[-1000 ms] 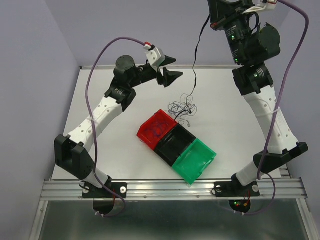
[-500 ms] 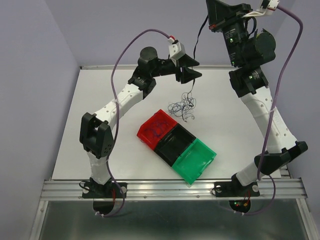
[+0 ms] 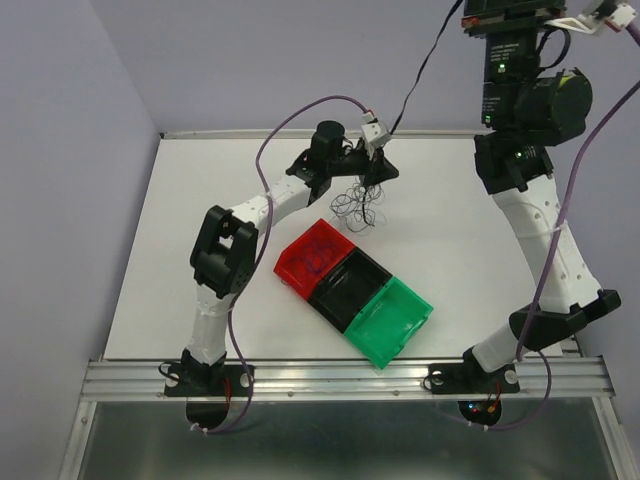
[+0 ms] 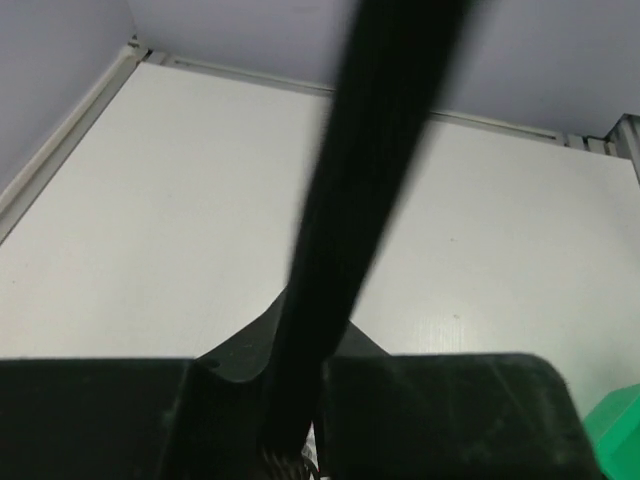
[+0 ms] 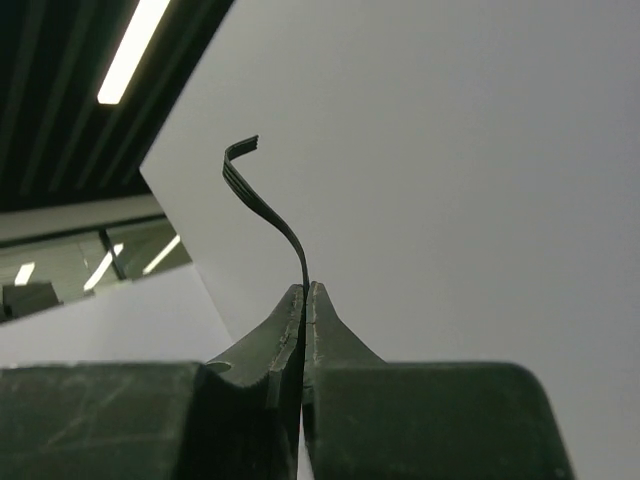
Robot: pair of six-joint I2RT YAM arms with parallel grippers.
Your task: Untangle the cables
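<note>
Left hand (image 3: 377,166) and right hand (image 5: 305,289) pinching black cable (image 3: 421,74), purplish cable (image 3: 316,258) in red bin (image 3: 295,251)

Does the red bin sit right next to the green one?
No, a black bin sits between the red bin and the green bin.

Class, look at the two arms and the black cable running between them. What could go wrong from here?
1. The right gripper pinches the black cable close to its end, so a hard pull could slip it out.
2. The tangle sits right by the left gripper; drawing the cable through might tighten knots instead of freeing them.
3. The tangle is near the red bin and could snag on its rim.
</note>
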